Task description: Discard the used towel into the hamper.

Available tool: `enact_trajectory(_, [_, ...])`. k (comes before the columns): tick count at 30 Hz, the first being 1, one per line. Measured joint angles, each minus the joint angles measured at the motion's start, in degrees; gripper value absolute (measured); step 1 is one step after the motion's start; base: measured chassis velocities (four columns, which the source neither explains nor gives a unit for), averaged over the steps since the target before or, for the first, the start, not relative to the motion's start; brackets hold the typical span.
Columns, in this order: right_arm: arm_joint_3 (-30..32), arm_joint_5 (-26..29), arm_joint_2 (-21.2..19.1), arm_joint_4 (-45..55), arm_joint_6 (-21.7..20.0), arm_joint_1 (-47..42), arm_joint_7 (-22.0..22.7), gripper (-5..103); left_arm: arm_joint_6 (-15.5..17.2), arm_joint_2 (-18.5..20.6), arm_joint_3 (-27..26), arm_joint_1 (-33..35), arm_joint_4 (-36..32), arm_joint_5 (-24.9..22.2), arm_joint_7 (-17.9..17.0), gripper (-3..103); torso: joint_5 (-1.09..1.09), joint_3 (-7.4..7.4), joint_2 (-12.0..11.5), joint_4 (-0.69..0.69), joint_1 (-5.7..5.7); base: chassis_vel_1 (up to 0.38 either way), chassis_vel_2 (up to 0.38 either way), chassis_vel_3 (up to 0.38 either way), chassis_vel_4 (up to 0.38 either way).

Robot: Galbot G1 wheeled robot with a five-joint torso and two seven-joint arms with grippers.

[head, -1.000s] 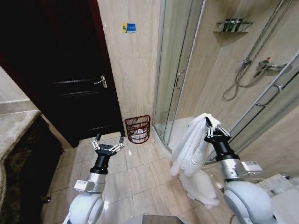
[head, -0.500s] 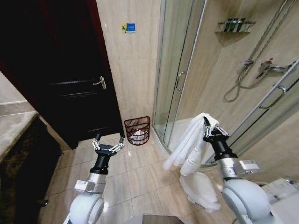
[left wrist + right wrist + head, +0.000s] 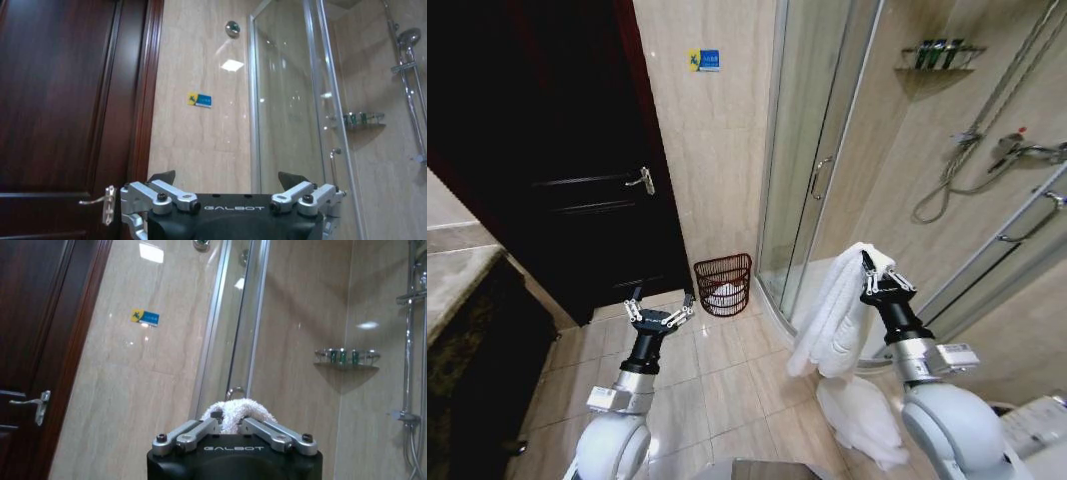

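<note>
A long white towel hangs from my right gripper, which is shut on its upper fold and held up at the right of the head view. The towel's lower end hangs above the floor beside my right arm. In the right wrist view the towel bulges between the closed fingers. The hamper, a small dark red-brown wire basket with something white inside, stands on the floor against the wall between the door and the shower. My left gripper is raised at the left, open and holding nothing, short of the hamper; the left gripper stands open in the left wrist view.
A dark wooden door with a metal handle fills the left. A glass shower enclosure curves at the right, its raised sill close to the hamper. A stone counter edge sits at far left. Beige floor tiles lie ahead.
The whole head view has shifted slightly, so the camera moved. The hanging towel swung a little and now hangs closer in under my right gripper. Both grippers keep their states.
</note>
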Motion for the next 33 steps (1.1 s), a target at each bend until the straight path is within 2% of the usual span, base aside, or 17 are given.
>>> enact_trajectory(15, [-0.2, -2.26, 1.03, 0.57, 0.85, -1.67, -0.34, 2, -0.25, -0.17, 0.18, 0.48, -0.53, 0.66, 0.14, 100, 0.01, 0.0, 0.0, -0.01, 0.01, -0.023, 0.122, 0.037, -0.131])
enact_trajectory(33, [-0.38, -3.02, 1.07, 0.84, 1.42, -2.04, -0.45, 2, -0.29, -0.47, 0.35, 0.78, -0.85, 1.08, 0.27, 100, 0.01, 0.0, 0.0, 0.0, -0.01, 0.05, 0.206, -0.063, -0.2])
